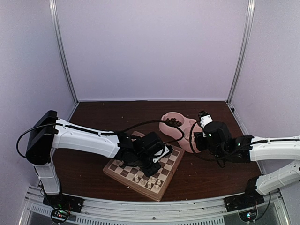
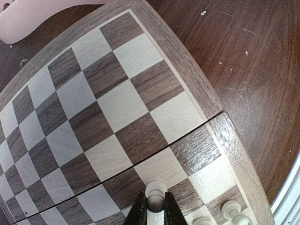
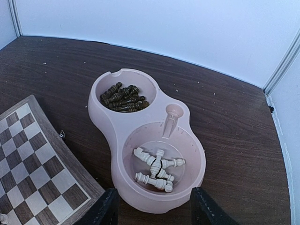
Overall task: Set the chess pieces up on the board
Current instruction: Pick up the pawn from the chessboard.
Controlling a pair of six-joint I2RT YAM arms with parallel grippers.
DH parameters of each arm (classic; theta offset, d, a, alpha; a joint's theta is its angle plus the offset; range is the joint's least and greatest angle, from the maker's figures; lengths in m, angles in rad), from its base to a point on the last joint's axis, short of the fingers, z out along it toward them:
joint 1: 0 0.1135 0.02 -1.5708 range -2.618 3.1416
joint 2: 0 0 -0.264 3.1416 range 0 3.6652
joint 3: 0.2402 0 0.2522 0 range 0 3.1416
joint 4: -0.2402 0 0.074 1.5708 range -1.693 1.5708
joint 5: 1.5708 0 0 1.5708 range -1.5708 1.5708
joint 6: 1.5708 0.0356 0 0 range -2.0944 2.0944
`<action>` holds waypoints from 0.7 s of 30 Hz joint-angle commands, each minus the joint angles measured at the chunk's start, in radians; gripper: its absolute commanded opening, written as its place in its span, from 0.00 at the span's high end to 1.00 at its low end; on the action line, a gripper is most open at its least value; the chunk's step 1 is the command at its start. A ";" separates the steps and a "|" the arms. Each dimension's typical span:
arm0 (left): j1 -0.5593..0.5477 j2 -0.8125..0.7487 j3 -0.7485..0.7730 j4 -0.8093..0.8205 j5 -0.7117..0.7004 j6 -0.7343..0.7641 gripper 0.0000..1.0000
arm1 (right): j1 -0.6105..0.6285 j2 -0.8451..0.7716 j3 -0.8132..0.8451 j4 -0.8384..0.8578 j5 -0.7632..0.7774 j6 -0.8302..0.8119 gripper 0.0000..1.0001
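Observation:
The board [image 1: 174, 165] lies at the front centre of the table, with several cream chess pieces [image 1: 149, 181] standing along its near rows. My left gripper [image 2: 155, 211] is shut on a cream pawn [image 2: 156, 193] that stands on a board [image 2: 108, 108] square; more cream pieces [image 2: 230, 210] stand at the lower right. My right gripper [image 3: 152, 206] is open and empty, hovering just in front of the pink bowl [image 3: 117, 129]. Several cream pieces [image 3: 157, 169] lie in its near compartment and dark brown pieces [image 3: 121, 97] in the far one.
The pink bowl [image 1: 187, 129] stands right of the board, close to its far corner. White walls and metal posts enclose the dark wooden table [image 1: 93, 115]. The board's corner [image 3: 28, 159] shows left of the bowl in the right wrist view.

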 commanded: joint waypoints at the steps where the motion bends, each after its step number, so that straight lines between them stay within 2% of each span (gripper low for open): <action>1: 0.008 -0.046 0.007 -0.001 -0.011 -0.002 0.88 | -0.011 -0.013 0.022 -0.010 -0.003 0.023 0.46; 7: 0.027 -0.102 -0.028 -0.003 -0.008 0.002 0.89 | -0.112 -0.049 -0.007 -0.009 -0.132 0.069 0.46; 21: 0.039 -0.236 -0.162 0.003 0.015 -0.009 0.91 | -0.151 -0.013 0.002 0.003 -0.208 0.075 0.45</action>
